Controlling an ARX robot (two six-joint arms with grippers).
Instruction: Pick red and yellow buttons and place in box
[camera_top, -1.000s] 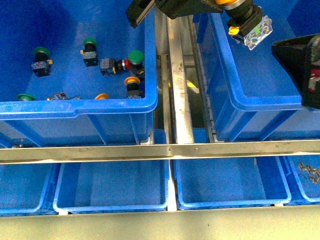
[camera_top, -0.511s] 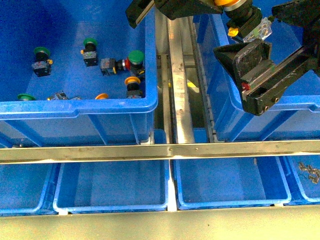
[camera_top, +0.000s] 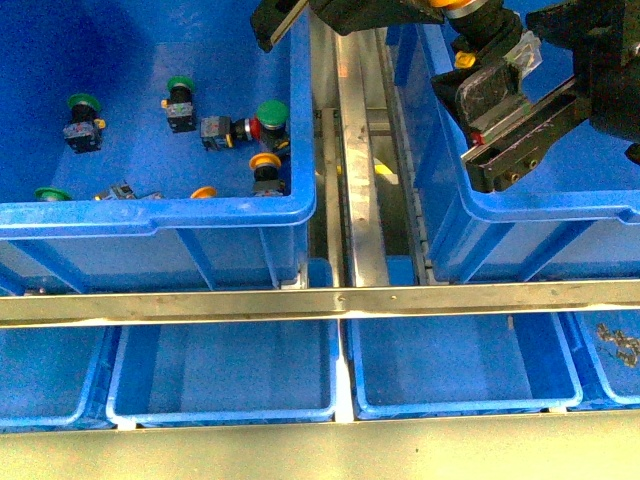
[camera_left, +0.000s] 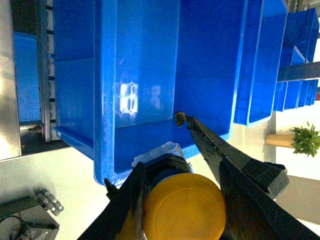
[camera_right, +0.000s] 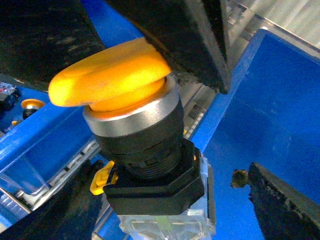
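The yellow button (camera_top: 478, 32) hangs over the left part of the box (camera_top: 545, 206), with my left gripper (camera_top: 470, 14) shut on its cap. In the left wrist view the yellow cap (camera_left: 185, 212) sits between the black fingers (camera_left: 235, 165), above the box (camera_left: 150, 60). My right gripper (camera_top: 497, 125) stands open just below and beside it. The right wrist view shows the yellow button (camera_right: 125, 100) close up, its body between my right gripper's (camera_right: 160, 190) spread fingers. A red button (camera_top: 257, 128) and two more yellow buttons (camera_top: 264, 162) (camera_top: 203, 192) lie in the left crate (camera_top: 160, 212).
Green-capped switches (camera_top: 83, 102) (camera_top: 180, 85) (camera_top: 271, 112) also lie in the left crate. A metal rail (camera_top: 360, 150) runs between the two crates. A crossbar (camera_top: 320, 300) and shallower blue trays (camera_top: 225, 370) lie nearer me.
My right gripper has come in from the right edge and moved up and left, close under the held yellow button. The left gripper has held the button almost still.
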